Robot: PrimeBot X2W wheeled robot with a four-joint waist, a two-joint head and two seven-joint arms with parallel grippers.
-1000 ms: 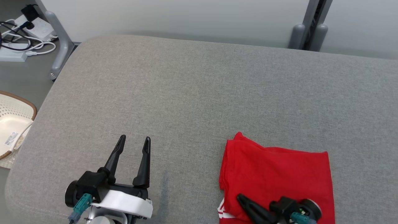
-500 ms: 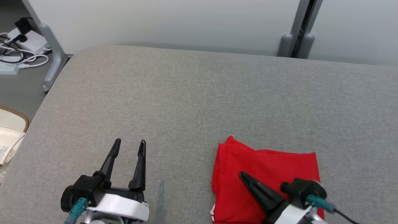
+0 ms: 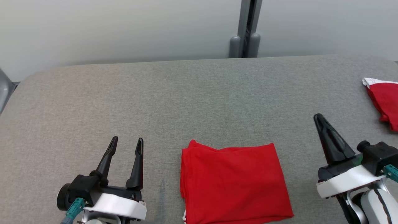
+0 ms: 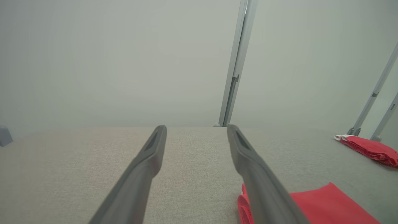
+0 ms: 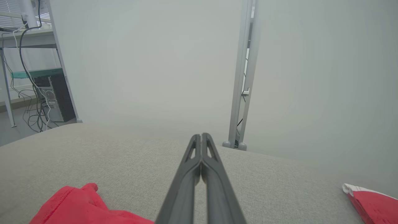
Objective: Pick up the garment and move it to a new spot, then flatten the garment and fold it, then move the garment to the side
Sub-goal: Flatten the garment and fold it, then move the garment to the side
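- L gripper (image 3: 127, 139): near front edge of padded surface (image 3: 199, 93), left of garment, not touching it. Fingers spread wide, empty. Moved a bit right rel. to surface.
- Garment (image 3: 233, 183): red, folded to a flat rectangle, at front edge, approx. mid-width. Nothing grips it.
- Orientation: stacked fold edges face left; white trim peeks out at near-left corner. Long axis prob. left–right, parallel to front edge, but near side is cut off by the head view, so not certain.
- R gripper (image 3: 319, 119): fingers pressed together, empty. 1 s ago it was over garment's near part; now it's right of it, well apart.
- Meaning: garment let go, fold reads as done; poss. only the shift to the side remains.
- Head cam has swung right; 2nd red cloth (image 3: 385, 99) at right edge now in frame.
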